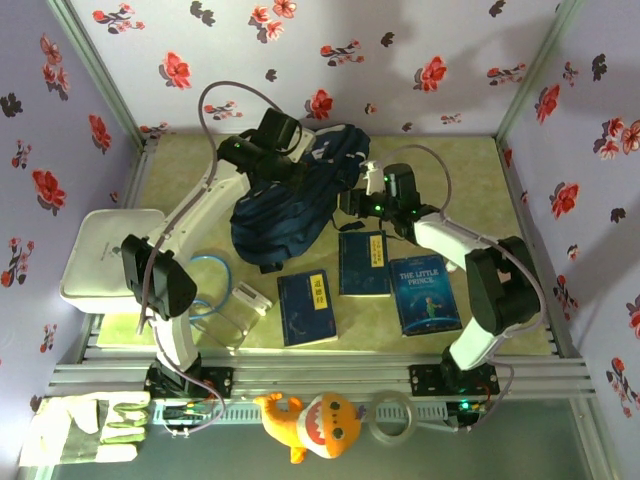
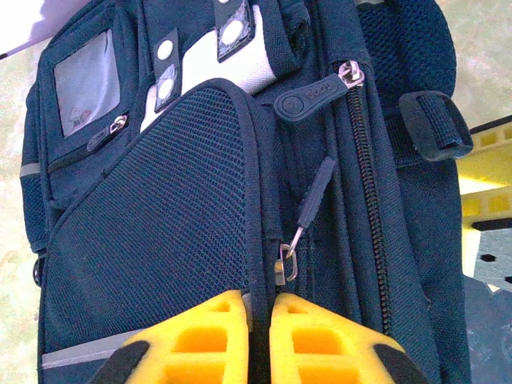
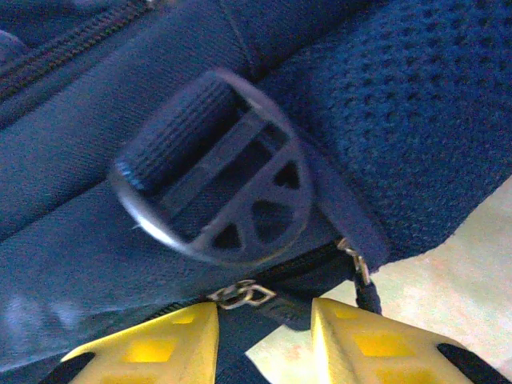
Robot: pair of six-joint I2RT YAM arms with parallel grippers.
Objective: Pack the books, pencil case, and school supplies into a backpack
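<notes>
The left pincer (image 2: 258, 306) is shut, its yellow fingers pressed together on a dark piped seam of the backpack (image 2: 160, 232), just below a small metal zipper slider (image 2: 286, 264). The right pincer (image 3: 264, 310) has its fingers standing apart at the bag's lower edge, with a zipper ring (image 3: 240, 294) and a dark tab between them; I cannot tell whether it grips anything. Just above it sits a round strap buckle (image 3: 216, 180). In the top view the backpack (image 1: 285, 215) lies toward the far side of the worktop (image 1: 460, 170) with both pincers at it. The three books (image 1: 364, 263) lie flat in a row on its near side, none packed, so the bag is probably being opened first. The left hold is on thin fabric and could slip, letting the soft bag bunch or slide. The right fingers could close on the ring or cloth rather than the pull, or catch the buckle, and jam the zipper. An uneven pull might drag the bag over the nearest book. Open worktop lies right of the bag. A white tray (image 1: 100, 255) fills the left edge, and flowered walls (image 1: 330, 40) close in on three sides, so wide swings have little margin.
</notes>
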